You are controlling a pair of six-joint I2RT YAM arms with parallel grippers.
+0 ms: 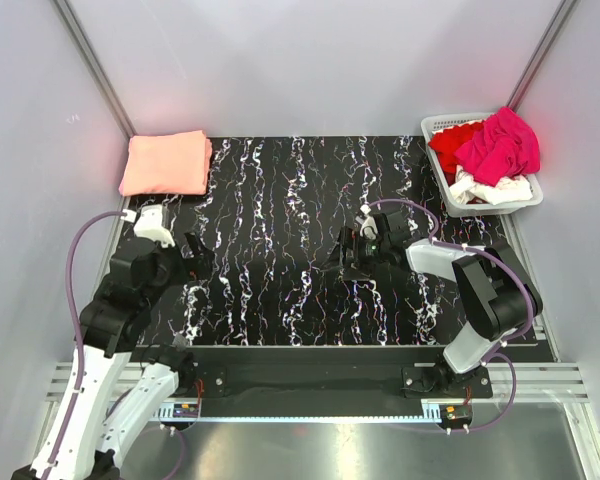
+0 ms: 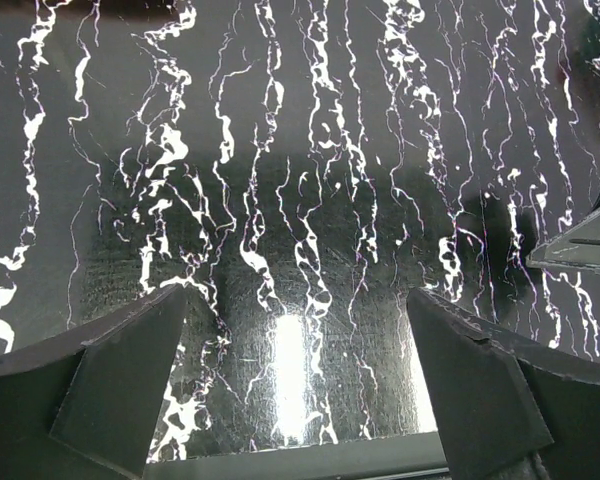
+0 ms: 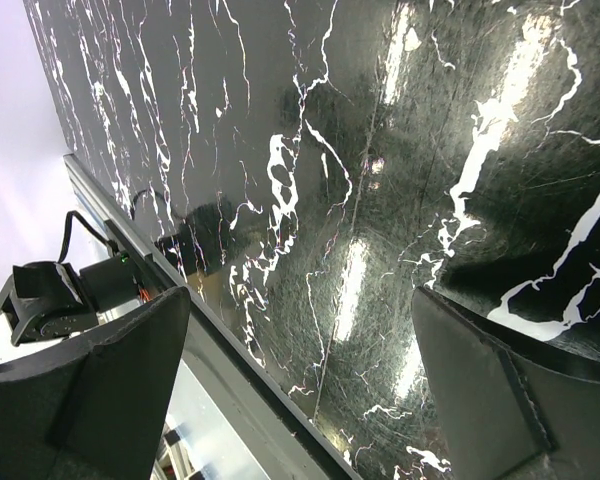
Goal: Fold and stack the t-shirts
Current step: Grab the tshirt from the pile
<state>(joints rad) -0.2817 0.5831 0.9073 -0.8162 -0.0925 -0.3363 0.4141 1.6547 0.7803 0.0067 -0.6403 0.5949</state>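
The left claw (image 1: 194,250) and right claw (image 1: 346,250) are both gaping, gripping nothing, over the mat (image 1: 280,190). The magenta tee (image 1: 500,145) is lying heaped on the red tee (image 1: 448,140) and white tee (image 1: 485,190) in the basket (image 1: 500,208), far right: light, limp, likely tangling, so pinching its top ridge is looking best. The salmon tee (image 1: 166,162) is sitting folded far left. Walls are crowding both corners; mid-mat is offering room

Left gripper (image 2: 295,300) hovers high and right gripper (image 3: 300,295) low, jaws spread wide
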